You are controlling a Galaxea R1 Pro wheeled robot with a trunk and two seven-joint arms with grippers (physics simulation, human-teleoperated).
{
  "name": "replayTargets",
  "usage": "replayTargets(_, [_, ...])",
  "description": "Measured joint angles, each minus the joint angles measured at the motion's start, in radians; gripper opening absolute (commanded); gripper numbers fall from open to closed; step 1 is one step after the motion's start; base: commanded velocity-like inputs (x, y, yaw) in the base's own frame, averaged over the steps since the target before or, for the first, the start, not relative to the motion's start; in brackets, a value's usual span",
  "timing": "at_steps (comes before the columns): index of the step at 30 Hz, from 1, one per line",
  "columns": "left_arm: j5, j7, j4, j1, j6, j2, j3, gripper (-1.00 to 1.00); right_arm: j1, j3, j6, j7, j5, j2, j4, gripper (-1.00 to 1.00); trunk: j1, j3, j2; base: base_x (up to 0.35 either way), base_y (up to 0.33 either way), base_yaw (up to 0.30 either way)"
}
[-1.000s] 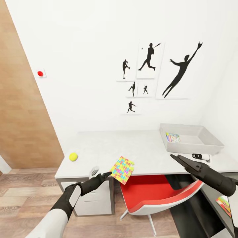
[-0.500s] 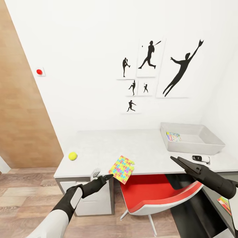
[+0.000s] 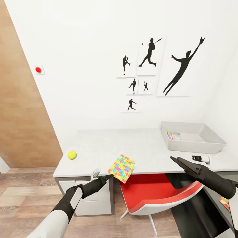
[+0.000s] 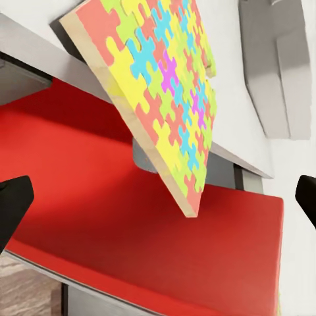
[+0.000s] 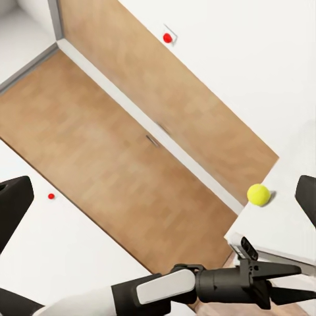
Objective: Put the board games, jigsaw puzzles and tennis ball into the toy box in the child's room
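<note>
A jigsaw puzzle [image 3: 121,168] with a bright multicoloured lid lies tilted over the front edge of the pale grey table [image 3: 109,145]. My left gripper [image 3: 108,178] is open just below and left of it. In the left wrist view the puzzle [image 4: 171,85] hangs between the wide-apart fingers of the left gripper [image 4: 158,197], ungripped. The tennis ball [image 3: 72,155] rests near the table's left end. The toy box [image 3: 193,147] stands at the right with a colourful flat box inside. My right gripper [image 3: 177,161] is open in front of the toy box, above the chair.
A red-and-white chair [image 3: 158,193] is tucked under the table below the puzzle. The small black-and-white cylinder [image 3: 201,158] in front of the toy box is the camera on my right gripper. A wooden door [image 3: 19,115] is on the left. White drawers [image 3: 96,198] sit under the table's left end.
The head view has shifted slightly. My left gripper has sunk a little relative to the puzzle's edge. The puzzle, ball and right arm keep their places.
</note>
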State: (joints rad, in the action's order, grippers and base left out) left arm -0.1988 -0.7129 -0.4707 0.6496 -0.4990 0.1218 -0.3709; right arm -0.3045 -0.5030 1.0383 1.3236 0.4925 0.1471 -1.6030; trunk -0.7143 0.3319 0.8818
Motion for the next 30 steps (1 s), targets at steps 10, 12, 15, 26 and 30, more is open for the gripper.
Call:
replayTargets(10, [0.001,-0.004,0.000,0.000,-0.001,0.000,0.000,1.00,0.000,0.000,-0.001,0.001,-0.007,-0.001,0.001,1.00,-0.038,0.031,0.070,0.000,0.000,0.000])
replayTargets(12, [0.001,-0.004,0.000,0.000,-0.001,0.000,0.001,1.00,0.000,0.001,-0.001,0.001,-0.008,-0.002,0.001,1.00,-0.046,0.038,0.084,0.000,0.000,0.000])
replayTargets(15, [0.001,-0.003,0.000,0.000,-0.001,0.000,0.001,1.00,0.000,0.001,-0.001,0.001,-0.009,-0.002,0.002,1.00,-0.058,0.047,0.105,0.000,0.000,0.000])
replayTargets(26, [0.003,0.006,0.000,0.000,-0.003,0.002,0.002,1.00,0.000,0.000,-0.001,0.001,-0.009,-0.001,0.002,1.00,-0.069,0.057,0.126,0.000,0.000,0.000])
replayTargets(30, [0.004,0.007,0.000,-0.001,-0.003,0.003,0.002,1.00,0.000,-0.001,-0.001,0.001,-0.009,-0.001,0.001,1.00,-0.069,0.057,0.126,0.000,-0.014,0.000])
